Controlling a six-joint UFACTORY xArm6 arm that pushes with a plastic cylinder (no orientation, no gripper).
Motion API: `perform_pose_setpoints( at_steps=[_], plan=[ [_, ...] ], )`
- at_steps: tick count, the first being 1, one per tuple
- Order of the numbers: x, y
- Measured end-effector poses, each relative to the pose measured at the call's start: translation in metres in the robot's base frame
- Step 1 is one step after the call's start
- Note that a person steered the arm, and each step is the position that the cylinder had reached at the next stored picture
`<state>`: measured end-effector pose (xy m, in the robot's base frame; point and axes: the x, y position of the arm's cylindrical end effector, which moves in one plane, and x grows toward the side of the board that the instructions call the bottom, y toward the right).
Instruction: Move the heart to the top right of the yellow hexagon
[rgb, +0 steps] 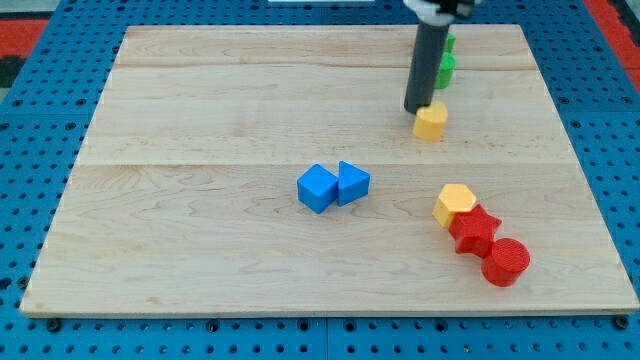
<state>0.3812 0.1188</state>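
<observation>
My tip (415, 110) rests at the upper left edge of a small yellow heart block (430, 122) in the upper right part of the wooden board (200, 220). The yellow hexagon (454, 203) lies lower down at the right, well below the heart. It touches a red star (474, 230) at its lower right. The rod rises from the tip toward the view's top.
A red cylinder (505, 263) sits below the red star. A blue cube (317, 188) and a blue triangular block (352, 183) sit together near the board's middle. Green blocks (446, 62) stand behind the rod near the top edge, partly hidden.
</observation>
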Motion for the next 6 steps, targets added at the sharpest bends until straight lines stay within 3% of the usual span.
perform_pose_setpoints(
  at_steps=[2,5,6],
  plan=[
    [0.048,0.032],
    [0.035,0.044],
    [0.056,0.051]
  ],
)
